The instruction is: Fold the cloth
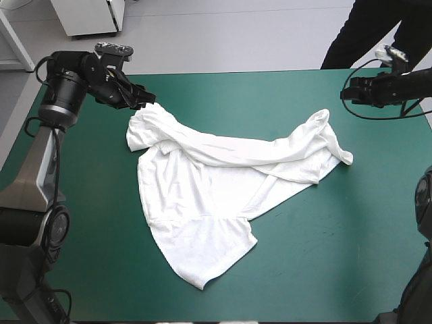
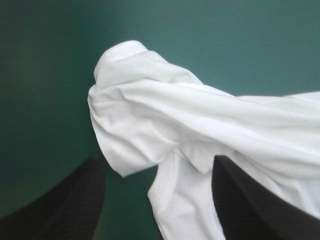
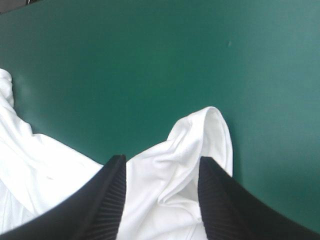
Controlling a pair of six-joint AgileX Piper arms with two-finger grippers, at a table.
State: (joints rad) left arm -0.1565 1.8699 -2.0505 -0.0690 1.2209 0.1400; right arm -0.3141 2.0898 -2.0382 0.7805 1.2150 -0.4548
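No lettering, label or number is legible (the T-shirt is plain white).

White short-sleeved T-shirt lay on the counter, partly spread, wrinkled, not folded. One bunched end sat right at the L hand: in the L wrist view it was a rounded lump of cloth ahead of the hand, w/ more fabric trailing back btwn its spread fingers. From there a rolled ridge ran across to the other end, a looped fold ahead of the R hand, showing btwn its parted fingers. Main body fanned out mostly flat, away from both hands.
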